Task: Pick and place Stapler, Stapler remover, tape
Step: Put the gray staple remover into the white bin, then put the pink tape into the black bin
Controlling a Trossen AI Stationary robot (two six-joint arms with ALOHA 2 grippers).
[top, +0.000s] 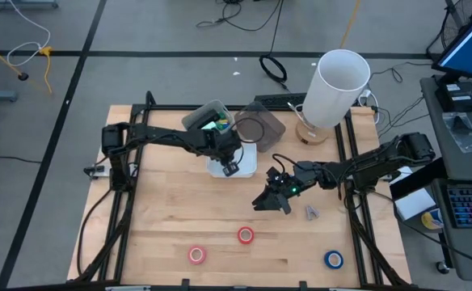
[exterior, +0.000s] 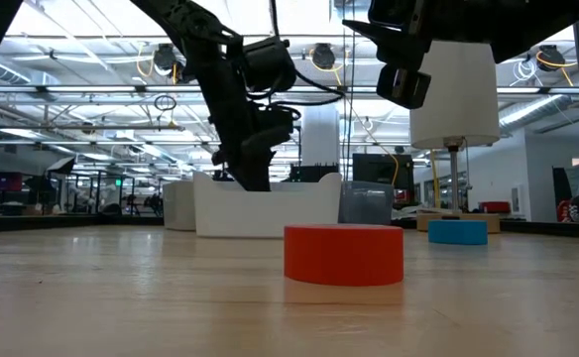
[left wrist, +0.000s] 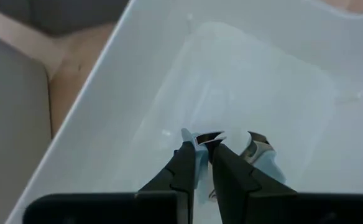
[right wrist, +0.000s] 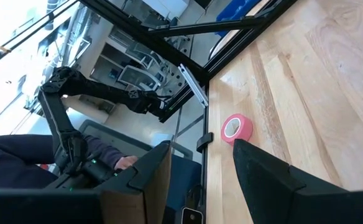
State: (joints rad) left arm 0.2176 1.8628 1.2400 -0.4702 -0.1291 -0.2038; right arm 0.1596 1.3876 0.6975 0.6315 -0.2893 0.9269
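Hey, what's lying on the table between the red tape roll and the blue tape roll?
Only bare wood separates the red roll and the blue roll, per the high view.

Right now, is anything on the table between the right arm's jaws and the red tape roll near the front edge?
Nothing visible. The right gripper hangs open above bare wood, and the red tape roll lies just in front of it. The small metal piece sits off to the side.

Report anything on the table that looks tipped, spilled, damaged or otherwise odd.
Nothing looks damaged or spilled. The big white cylinder only appears to lean in the high view; the low view shows it upright. The tape rolls lie flat and scattered on the wood. The left gripper is inside the white bin.
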